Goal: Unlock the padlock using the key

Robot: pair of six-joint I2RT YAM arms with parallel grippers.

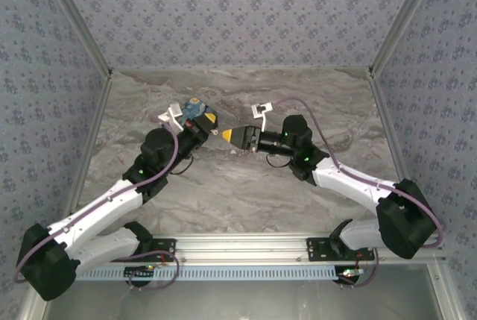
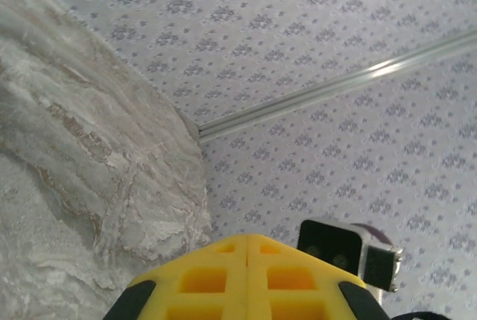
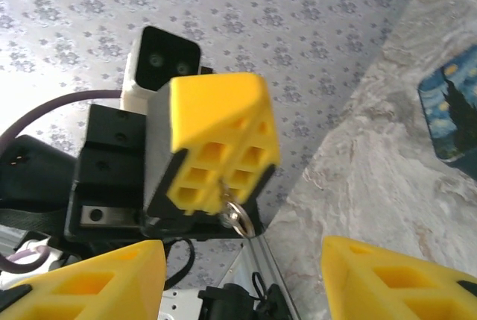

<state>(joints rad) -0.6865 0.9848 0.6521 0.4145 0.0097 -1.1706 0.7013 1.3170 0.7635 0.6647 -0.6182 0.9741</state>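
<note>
Right gripper (image 3: 242, 264) gapes, released; just ahead the left gripper (image 3: 222, 163) is clenched on a small metal ring (image 3: 236, 215) (key's loop or the padlock's shackle — I cannot tell). Close squarely over that ring, slowly; the painted box (image 3: 451, 115) lies beyond.

metal ring (image 3: 236, 217) | key or shackle unclear | pinched in left tool (image 3: 223, 178)

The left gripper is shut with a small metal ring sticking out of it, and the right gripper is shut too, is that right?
Not quite. The right gripper is open: the right wrist view shows its yellow fingers spread wide apart. The left gripper is indeed shut, with the metal ring sticking out of it.
</note>
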